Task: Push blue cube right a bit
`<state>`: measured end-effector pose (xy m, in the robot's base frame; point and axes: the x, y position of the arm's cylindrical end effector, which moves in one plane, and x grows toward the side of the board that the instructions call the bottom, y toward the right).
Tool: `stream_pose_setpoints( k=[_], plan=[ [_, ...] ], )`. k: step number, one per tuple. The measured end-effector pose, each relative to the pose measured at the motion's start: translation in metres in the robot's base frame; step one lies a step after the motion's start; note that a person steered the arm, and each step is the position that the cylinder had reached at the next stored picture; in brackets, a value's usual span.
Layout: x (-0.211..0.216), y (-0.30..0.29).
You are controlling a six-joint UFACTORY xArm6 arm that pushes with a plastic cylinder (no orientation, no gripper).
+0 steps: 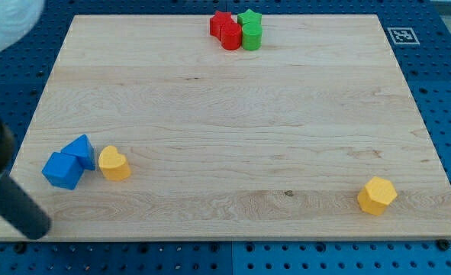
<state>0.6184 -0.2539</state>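
My tip (36, 228) rested at the board's lower-left corner, a bare dark rod with nothing in its hold and nothing touching it, just below and to the view's left of the blue cube (62, 169). The cube sat near the wooden board's (225, 122) left edge, pressed against a second blue block (81, 150) of less certain shape, with a yellow block (114, 163) just beside the pair on the right. By the look of it, the push had not yet begun: the tip stood clear of the cube, and the yellow block crowded its path rightward. Well apart, a red star (222, 22), red block (231, 36), green star (249, 17) and green block (252, 36) clustered at the top, and another yellow block (377, 195) lay at lower right.
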Motion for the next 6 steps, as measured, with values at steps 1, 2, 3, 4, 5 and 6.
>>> stream_pose_setpoints(
  k=[1,2,3,4,5,6],
  plan=[
    [-0.007,-0.050],
    [-0.022,-0.050],
    [-0.035,-0.050],
    [-0.056,-0.048],
    [-0.095,-0.027],
    [-0.094,-0.026]
  ],
)
